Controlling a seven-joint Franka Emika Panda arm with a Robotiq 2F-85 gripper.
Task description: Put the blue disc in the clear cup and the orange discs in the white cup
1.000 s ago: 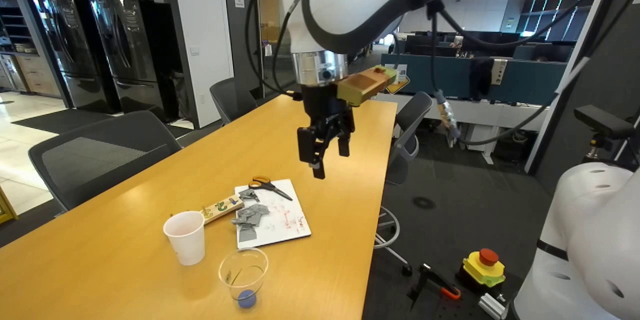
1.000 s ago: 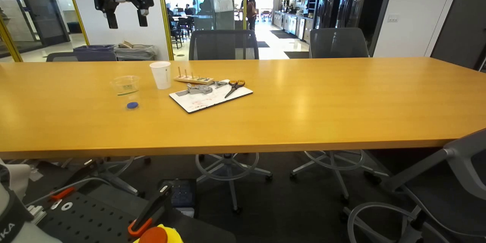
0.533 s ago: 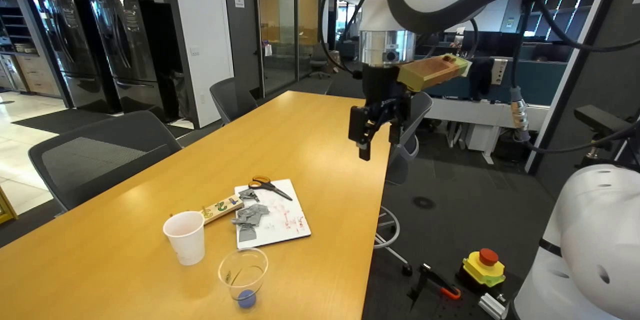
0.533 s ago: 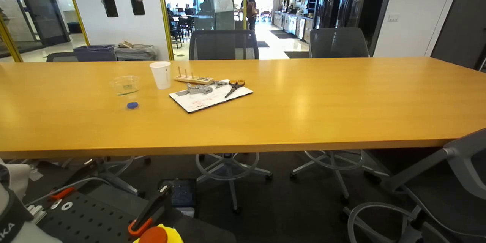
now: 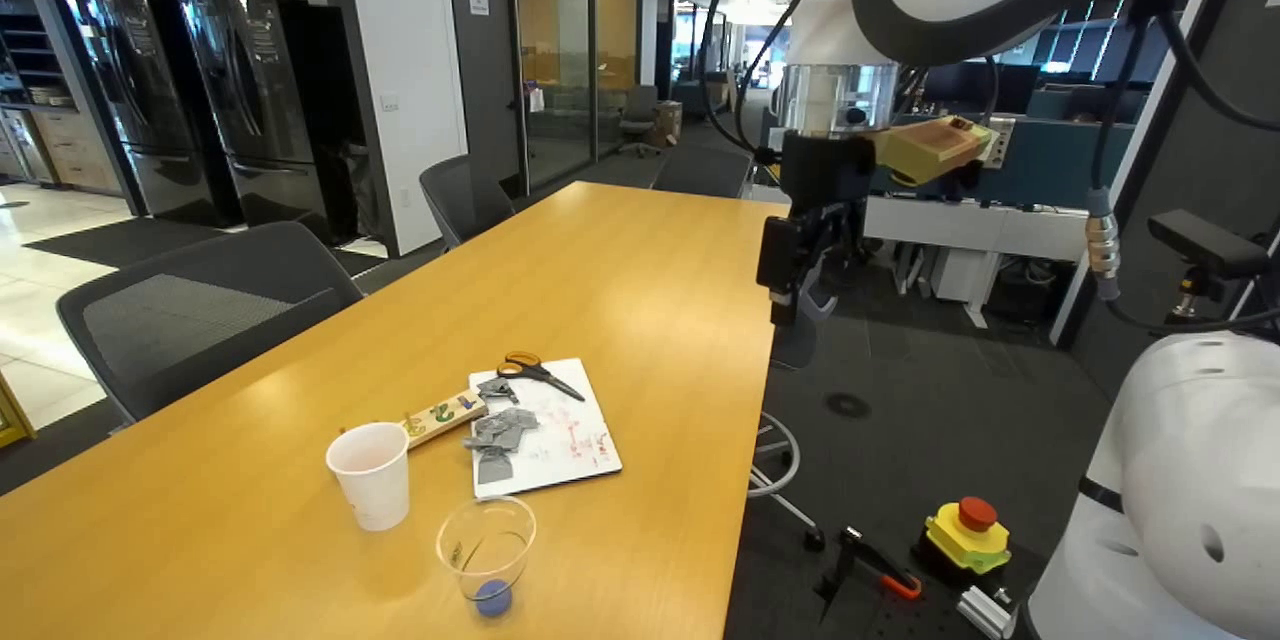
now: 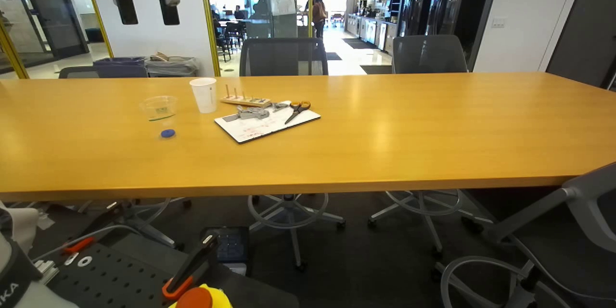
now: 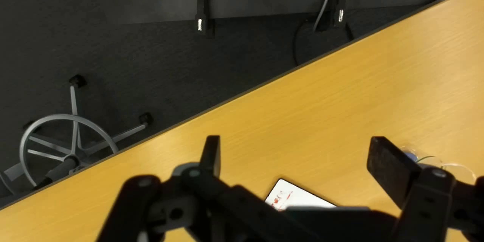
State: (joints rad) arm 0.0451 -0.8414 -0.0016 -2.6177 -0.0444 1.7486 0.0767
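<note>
The clear cup [image 5: 505, 532] [image 6: 159, 110] stands upright on the table in both exterior views. The blue disc [image 5: 493, 598] [image 6: 168, 133] shows through it at its base. Both also show at the right of the wrist view, the disc [image 7: 410, 156] partly behind a finger. The white cup [image 5: 375, 485] [image 6: 204, 96] stands upright beside the clear cup, its bottom inside hidden. No orange discs show in any view. My gripper [image 6: 148, 17] is open and empty, high above the table's near edge, away from both cups. The wrist view shows its fingers [image 7: 295, 140] wide apart.
A whiteboard [image 5: 575, 440] with grey tape scraps [image 5: 502, 428] and scissors [image 5: 538, 375] lies near the cups. A wooden peg block [image 6: 246, 101] stands behind the white cup. The table's edge [image 7: 242, 92] crosses the wrist view. Chairs [image 5: 210, 310] stand around the table.
The arm and open gripper have moved away from the cups, to the right in an exterior view and slightly up and left in an exterior view. The cups and disc have not moved.
</note>
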